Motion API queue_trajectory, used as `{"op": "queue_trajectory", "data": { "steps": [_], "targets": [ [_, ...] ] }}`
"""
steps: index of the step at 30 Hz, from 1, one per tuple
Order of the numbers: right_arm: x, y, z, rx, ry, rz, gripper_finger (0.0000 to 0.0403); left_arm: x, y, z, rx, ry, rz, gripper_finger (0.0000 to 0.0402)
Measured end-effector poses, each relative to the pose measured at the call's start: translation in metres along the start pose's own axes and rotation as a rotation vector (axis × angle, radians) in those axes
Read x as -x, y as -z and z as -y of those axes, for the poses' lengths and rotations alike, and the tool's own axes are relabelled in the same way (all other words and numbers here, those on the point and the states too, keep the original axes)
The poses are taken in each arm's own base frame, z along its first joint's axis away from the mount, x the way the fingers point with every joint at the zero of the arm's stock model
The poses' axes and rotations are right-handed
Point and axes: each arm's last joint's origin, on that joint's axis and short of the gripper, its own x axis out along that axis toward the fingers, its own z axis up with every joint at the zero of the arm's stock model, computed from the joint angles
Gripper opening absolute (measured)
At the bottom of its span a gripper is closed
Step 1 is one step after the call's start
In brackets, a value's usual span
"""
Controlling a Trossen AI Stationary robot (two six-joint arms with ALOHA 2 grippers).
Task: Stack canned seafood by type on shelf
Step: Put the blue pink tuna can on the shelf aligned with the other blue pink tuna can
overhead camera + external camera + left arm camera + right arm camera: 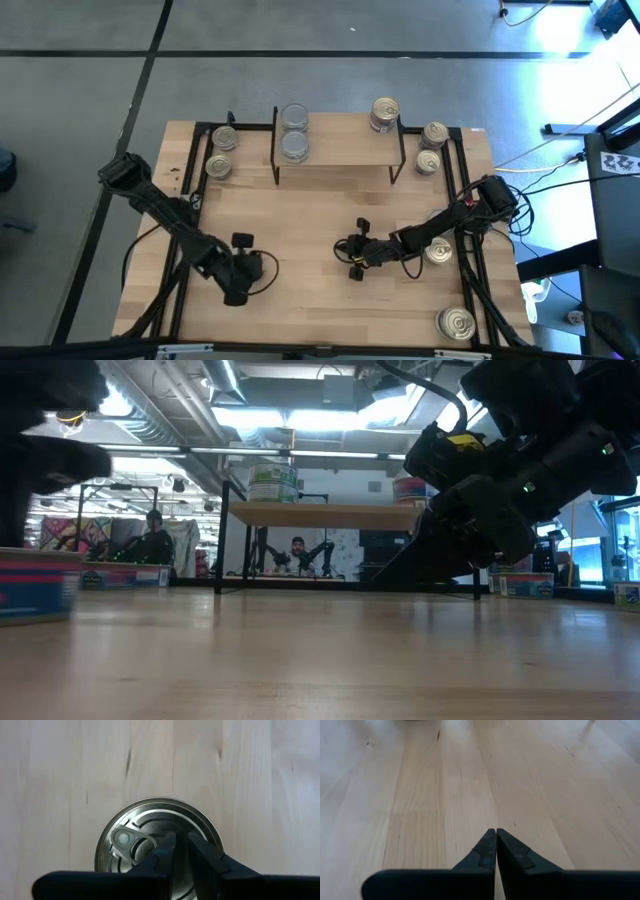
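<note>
The bench (300,230) fills my overhead view. The shelf (340,150) stands at its far edge, well away from both arms. Two silver-lidded tins (294,146) sit on the shelf's left part and a gold-lidded tin (385,113) on its right end. More tins wait on the bench at either end of the shelf.

The right gripper (496,831) idles low over bare wood near mid-bench, with its jaws pressed fully together and holding nothing. A loose tin (438,252) lies just beside that arm.

The left gripper (181,839) is the one at work, at the near left of the bench and pointing steeply down. The can (160,817) stands upright directly under it, lid up. The jaws are drawn narrow with only a slit between them, and their tips are at the lid's centre, just beside the pull ring (123,840). From this angle I cannot tell whether they pinch the tab or merely rest above it.

The can is round, so there is no long axis to line up with. I judge the left arm must carry it to the right, toward mid-bench by the right gripper.
</note>
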Motion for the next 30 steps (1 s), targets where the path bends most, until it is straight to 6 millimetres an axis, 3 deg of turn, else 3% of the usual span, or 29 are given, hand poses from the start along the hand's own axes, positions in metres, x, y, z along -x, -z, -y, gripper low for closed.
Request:
{"op": "queue_trajectory", "data": {
  "steps": [10,21,30],
  "targets": [
    [0.000,0.000,0.000,0.000,0.000,0.000,0.0014,-0.021,-0.028,-0.023,-0.134,-0.081,0.192,0.0047],
    [0.000,0.000,0.000,0.015,-0.001,0.001,0.0014,-0.066,-0.061,-0.038,-0.215,-0.122,0.336,0.0047],
    [0.000,-0.001,-0.001,0.007,-0.017,0.004,0.0014,-0.085,-0.082,-0.049,-0.174,-0.102,0.517,0.0047]
  ]
}}
